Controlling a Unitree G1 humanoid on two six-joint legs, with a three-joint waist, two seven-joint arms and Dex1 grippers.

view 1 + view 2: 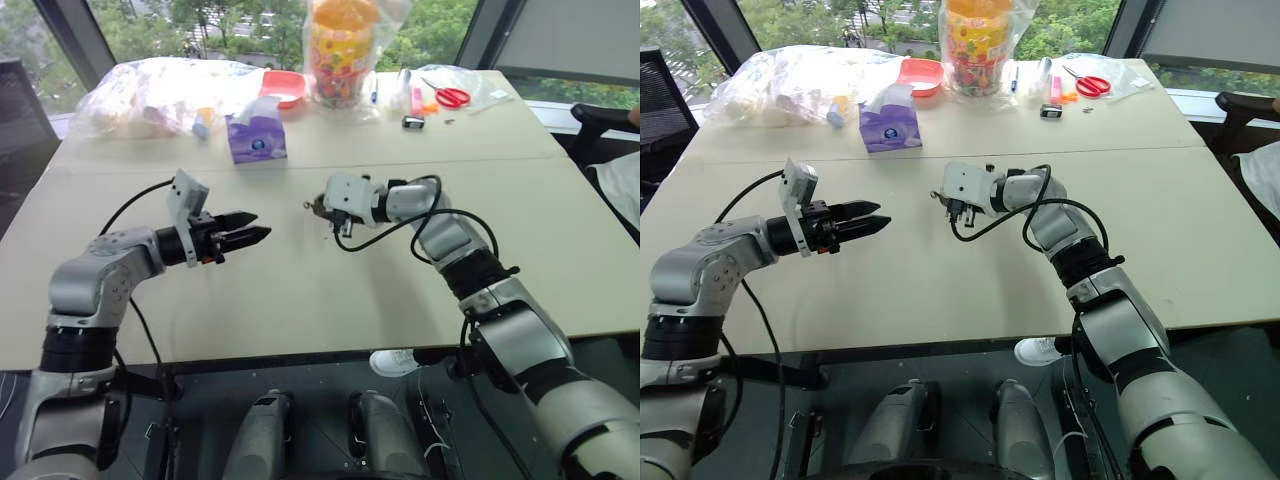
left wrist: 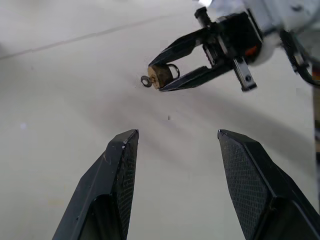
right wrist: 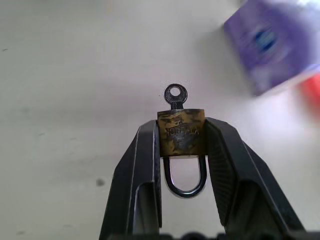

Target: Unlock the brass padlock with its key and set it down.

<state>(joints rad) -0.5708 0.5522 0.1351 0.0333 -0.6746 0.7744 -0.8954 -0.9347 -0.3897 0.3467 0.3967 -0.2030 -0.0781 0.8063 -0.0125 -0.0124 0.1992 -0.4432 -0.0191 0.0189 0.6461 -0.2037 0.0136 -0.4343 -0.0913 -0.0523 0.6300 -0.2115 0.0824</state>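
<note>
The brass padlock (image 3: 181, 132) is a small gold-yellow body with a silvery shackle, held above the beige table (image 1: 300, 290). My right gripper (image 3: 182, 125) is shut on the sides of its body. The shackle points back toward the wrist. The key (image 3: 175, 95) sticks out of the lock's far end, past the fingertips. In the left wrist view the padlock (image 2: 160, 76) and key (image 2: 145, 80) hang a short way ahead of my left gripper (image 2: 177, 135). That gripper is open and holds nothing. In the head views the left gripper (image 1: 255, 226) points toward the right gripper (image 1: 312, 207) across a small gap.
A purple tissue box (image 1: 257, 140) stands beyond the grippers. Further back lie clear plastic bags (image 1: 160, 95), a red bowl (image 1: 283, 85), a bagged jar of sweets (image 1: 342, 50), red scissors (image 1: 452, 96) and a small black-and-silver object (image 1: 413, 121).
</note>
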